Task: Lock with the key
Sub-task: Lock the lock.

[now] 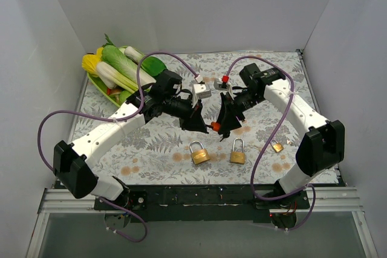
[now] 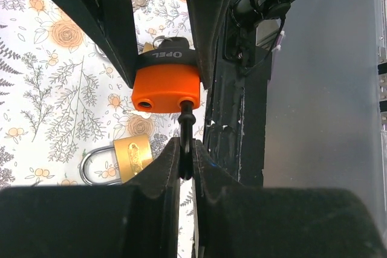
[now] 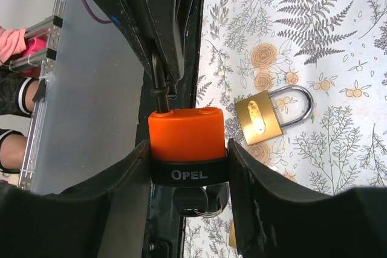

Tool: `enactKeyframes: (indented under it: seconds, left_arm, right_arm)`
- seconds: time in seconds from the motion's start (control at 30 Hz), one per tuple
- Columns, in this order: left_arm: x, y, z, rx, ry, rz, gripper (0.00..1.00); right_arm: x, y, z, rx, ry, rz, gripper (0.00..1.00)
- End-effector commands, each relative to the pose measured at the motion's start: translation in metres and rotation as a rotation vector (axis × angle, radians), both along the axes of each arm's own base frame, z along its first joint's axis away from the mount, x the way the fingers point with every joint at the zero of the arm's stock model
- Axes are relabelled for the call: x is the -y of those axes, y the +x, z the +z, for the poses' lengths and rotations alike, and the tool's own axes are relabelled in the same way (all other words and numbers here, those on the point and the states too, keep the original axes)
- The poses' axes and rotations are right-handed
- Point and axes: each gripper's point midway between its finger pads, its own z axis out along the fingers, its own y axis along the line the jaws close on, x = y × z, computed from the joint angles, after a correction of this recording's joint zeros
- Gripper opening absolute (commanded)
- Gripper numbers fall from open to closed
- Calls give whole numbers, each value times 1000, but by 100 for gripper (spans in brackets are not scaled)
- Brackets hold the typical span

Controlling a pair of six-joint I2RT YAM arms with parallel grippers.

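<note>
An orange padlock [image 1: 214,127] with a black "OPEL" band hangs in the air between both grippers over the middle of the table. My right gripper [image 3: 187,155] is shut on its body [image 3: 186,134]. A dark key [image 3: 196,200] with a ring sticks out of its lower end. My left gripper [image 2: 186,149] is shut on the black shackle [image 2: 186,126], seen edge-on. One shackle leg sits in the right hole of the orange face [image 2: 166,89]; the left hole is empty. In the top view the left gripper [image 1: 196,119] and right gripper [image 1: 225,122] nearly touch.
Two brass padlocks [image 1: 198,153] [image 1: 237,152] lie on the floral cloth just below the grippers. A small brass padlock [image 1: 277,147] lies near the right arm. A white mount [image 1: 202,90] and a red-topped one [image 1: 225,83] sit on the grippers. A tray of vegetables [image 1: 115,67] stands at the back left.
</note>
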Motion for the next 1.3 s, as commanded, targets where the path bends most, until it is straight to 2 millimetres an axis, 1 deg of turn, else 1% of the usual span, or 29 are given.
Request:
enactKeyframes:
  seconds: [0.0,0.07,0.1,0.13,0.17,0.2,0.23,0.27,0.3,0.33,0.37,0.43,0.47,0.53,0.57,0.6,0.63,0.67,0.73,0.8,0.83,0.87,0.93,1.0,1.03,1.13,1.17,1.23,1.27]
  left_arm:
    - [0,-5,11,-10,-40,18,0]
    - [-2,-2,15,-20,-62,42,0]
    - [-4,-5,14,-77,-70,52,0]
    - [-8,5,17,-87,-90,83,0]
    - [-11,8,20,-116,-104,97,0]
    - [-13,8,23,-170,-119,107,0]
    - [-20,20,28,-185,-140,139,0]
    - [-22,25,30,-209,-151,152,0]
    - [-24,25,37,-232,-173,137,0]
    - [-26,31,44,-246,-189,158,0]
    - [-27,31,47,-252,-198,158,0]
    - [-26,30,58,-274,-230,145,0]
    - [-26,29,61,-285,-237,145,0]
    - [-26,27,68,-278,-260,135,0]
    - [-26,26,71,-280,-267,134,0]
    - [-26,25,74,-273,-276,128,0]
    - [-26,25,77,-272,-282,127,0]
    - [-26,23,80,-277,-289,119,0]
    - [-25,23,84,-285,-294,114,0]
    - [-24,23,87,-302,-298,117,0]
    - [-24,22,89,-300,-304,112,0]
    - [-24,21,90,-307,-307,108,0]
    - [-24,19,92,-329,-314,103,0]
    - [-24,17,93,-342,-318,104,0]
    - [-24,16,92,-340,-321,102,0]
    - [-25,15,93,-339,-325,104,0]
    - [-25,14,95,-334,-330,101,0]
    - [-25,15,96,-328,-333,106,0]
    - [-26,15,96,-324,-333,108,0]
  right_arm:
    - [-9,-4,24,-9,81,15,17]
    - [-8,0,25,-18,65,-8,33]
    - [-6,2,26,-15,60,-18,57]
    - [-4,6,26,-5,54,-31,65]
    - [0,12,29,1,55,-55,74]
    - [2,17,30,9,56,-69,86]
    - [4,22,36,30,66,-82,87]
    - [10,29,38,46,65,-106,88]
    - [12,32,40,61,68,-114,89]
    - [14,35,43,82,72,-118,89]
    - [16,36,46,105,75,-122,89]
    - [16,37,48,136,84,-126,89]
    - [16,34,48,143,90,-132,89]
    - [13,42,52,176,116,-163,90]
    - [14,38,53,183,124,-173,90]
    - [13,37,57,165,128,-192,91]
    - [9,45,62,233,158,-201,91]
    - [8,42,70,266,173,-204,92]
    - [6,45,77,316,197,-214,93]
    - [2,38,86,357,212,-198,93]
    - [1,40,85,378,201,-204,93]
    - [-4,34,86,391,199,-187,93]
    - [-7,33,81,412,179,-187,93]
    - [-13,29,79,428,174,-169,92]
    - [-15,30,77,437,161,-175,91]
    - [-22,28,72,446,148,-161,86]
    - [-25,27,71,443,146,-152,83]
    - [-27,26,70,439,137,-147,78]
    - [-29,25,70,439,140,-140,72]
